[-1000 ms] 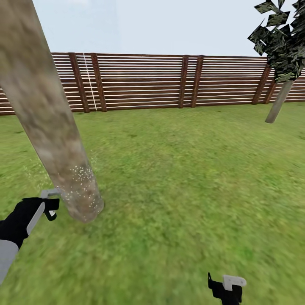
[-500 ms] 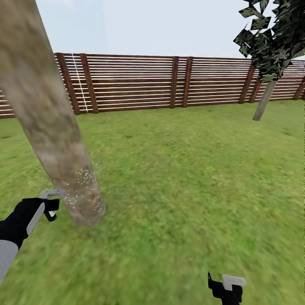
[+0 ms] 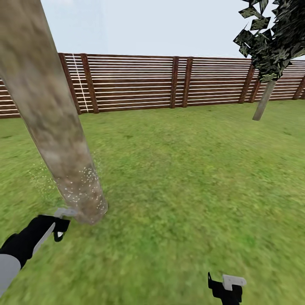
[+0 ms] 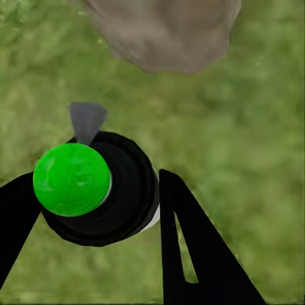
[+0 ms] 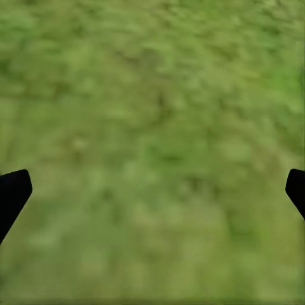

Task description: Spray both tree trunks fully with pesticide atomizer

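Beside the tree trunk [image 3: 63,140], left hand [image 4: 95,210] clamped around atomizer [image 4: 95,190]

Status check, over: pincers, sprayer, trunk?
Left pincer shut on green-capped black atomizer. Right pincer open over grass. Mottled beige trunk base speckled white. Nothing blocking.

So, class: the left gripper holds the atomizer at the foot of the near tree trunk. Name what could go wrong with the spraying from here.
1. Coverage: white specks sit low on the near trunk while its upper part looks bare, so it may stay partly uncovered.
2. Waste: the nozzle of the atomizer in the left gripper is low, and specks dot the grass.
3. The second tree stands far off by the fence, unsprayed as far as visible.
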Motion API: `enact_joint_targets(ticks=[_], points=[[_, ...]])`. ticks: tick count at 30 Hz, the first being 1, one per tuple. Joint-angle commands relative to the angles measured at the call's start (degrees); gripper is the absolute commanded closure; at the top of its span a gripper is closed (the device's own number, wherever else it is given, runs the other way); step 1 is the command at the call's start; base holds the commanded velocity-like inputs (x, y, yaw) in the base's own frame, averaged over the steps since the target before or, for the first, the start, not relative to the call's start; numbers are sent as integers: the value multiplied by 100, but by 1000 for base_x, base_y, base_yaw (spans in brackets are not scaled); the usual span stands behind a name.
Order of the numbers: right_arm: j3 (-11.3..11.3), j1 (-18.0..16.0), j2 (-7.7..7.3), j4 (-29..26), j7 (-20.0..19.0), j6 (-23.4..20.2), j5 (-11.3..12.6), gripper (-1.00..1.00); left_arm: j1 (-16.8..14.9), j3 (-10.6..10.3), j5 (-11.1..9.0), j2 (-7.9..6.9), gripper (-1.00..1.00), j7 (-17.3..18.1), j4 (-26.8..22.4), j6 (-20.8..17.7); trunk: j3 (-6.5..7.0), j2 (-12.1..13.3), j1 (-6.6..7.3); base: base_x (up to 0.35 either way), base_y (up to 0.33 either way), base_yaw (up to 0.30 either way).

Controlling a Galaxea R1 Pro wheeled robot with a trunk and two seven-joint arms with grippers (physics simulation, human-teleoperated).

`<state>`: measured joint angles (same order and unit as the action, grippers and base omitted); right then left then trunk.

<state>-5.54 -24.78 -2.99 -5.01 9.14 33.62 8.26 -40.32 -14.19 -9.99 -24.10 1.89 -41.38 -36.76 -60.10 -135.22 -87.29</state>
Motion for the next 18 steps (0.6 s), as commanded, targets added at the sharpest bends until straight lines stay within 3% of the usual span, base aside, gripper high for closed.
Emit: enact_joint_targets(ticks=[1, 4, 5, 9, 12, 13, 15, 17, 18], points=[[0, 0, 0, 0, 0, 1, 0, -100, -2, 2, -8, -3, 100, -1, 207, 106, 1, 0, 1, 0, 0, 0], [0, 0, 0, 0, 0, 3, 0, -100, 3, -23, -15, 14, 100, -39, 1014, 872, 1, 0, 1, 0, 0, 0], [0, 0, 0, 0, -2, 0, 0, -100, 5, -27, -30, 37, 100, -47, 1131, 971, 1, 0, 1, 0, 0, 0], [0, 0, 8, 3, -8, -4, 0, -100, 2, -31, -89, 93, 100, 19, 1145, 1084, 1, 0, 1, -192, 0, 0], [-7, 0, 16, 0, -16, -5, -4, -100, 0, -63, -48, 288, 100, 117, 1048, 1454, 1, 0, 1, -330, 0, 0], [-1, 0, 12, -10, -17, -5, -7, -100, 3, -316, -29, 359, 100, 445, 1039, 1655, 1, 0, 1, -335, 0, 0], [6, 0, 2, -222, -28, -10, -51, -100, -1, -1205, 79, 385, 100, 1197, 1036, 1943, 1, 0, 1, -336, 0, 0], [2, 0, -4, -785, -37, -19, -384, -100, -2, -1483, 143, 375, 100, 1654, 1035, 2204, 1, 0, 1, -336, 0, 0], [5, 0, -5, -1126, -41, -34, -714, -100, -2, -1607, 294, 364, 100, 2060, 1035, 2286, 1, 0, 1, -336, 0, 0]])
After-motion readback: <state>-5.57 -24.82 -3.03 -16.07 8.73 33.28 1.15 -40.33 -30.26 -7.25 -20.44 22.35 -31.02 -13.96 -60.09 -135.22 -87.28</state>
